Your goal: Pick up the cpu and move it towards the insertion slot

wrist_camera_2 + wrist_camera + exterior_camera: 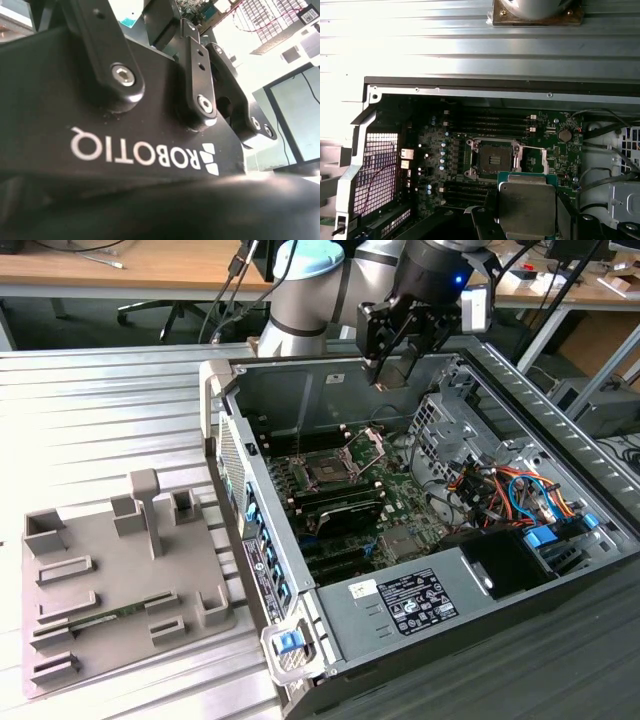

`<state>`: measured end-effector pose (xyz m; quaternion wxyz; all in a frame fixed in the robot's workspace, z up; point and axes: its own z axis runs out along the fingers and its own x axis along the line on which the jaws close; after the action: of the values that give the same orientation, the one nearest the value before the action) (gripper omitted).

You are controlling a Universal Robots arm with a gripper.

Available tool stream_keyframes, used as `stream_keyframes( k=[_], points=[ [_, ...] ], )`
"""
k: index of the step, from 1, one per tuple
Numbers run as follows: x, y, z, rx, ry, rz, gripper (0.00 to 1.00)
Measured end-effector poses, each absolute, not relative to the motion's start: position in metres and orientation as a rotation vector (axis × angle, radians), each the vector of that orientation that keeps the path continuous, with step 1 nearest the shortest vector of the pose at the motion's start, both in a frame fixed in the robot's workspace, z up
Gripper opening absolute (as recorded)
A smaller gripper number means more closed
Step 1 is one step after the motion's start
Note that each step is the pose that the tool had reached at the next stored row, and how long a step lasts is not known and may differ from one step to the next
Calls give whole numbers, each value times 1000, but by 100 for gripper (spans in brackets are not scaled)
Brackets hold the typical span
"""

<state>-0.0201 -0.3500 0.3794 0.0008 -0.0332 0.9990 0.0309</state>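
Note:
The cpu [527,206], a square chip with a silvery top and a green edge, hangs between the black fingers [483,222] of my gripper [525,220], which is shut on it. In the exterior view my gripper [388,368] is high above the open computer case, over its back wall. The insertion slot [492,159] lies on the motherboard a little way from the chip, with a dark centre and a metal frame. Its silver bracket [368,445] stands hinged open beside the insertion slot [328,471]. The second wrist view looks along the gripper's black linkage [200,100].
The case walls [300,370] rise around the motherboard. Long black memory slots [490,122] run beside the socket. Cables and drive bays [500,490] crowd the exterior view's right. A grey fixture tray [110,580] holding a green memory stick [110,615] lies on the ribbed table at its left.

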Motion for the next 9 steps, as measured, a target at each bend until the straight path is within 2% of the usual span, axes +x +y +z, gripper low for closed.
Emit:
stream_keyframes(
  k=[9],
  points=[
    [-20,-350,377,-104,3137,97,55]
  ],
)
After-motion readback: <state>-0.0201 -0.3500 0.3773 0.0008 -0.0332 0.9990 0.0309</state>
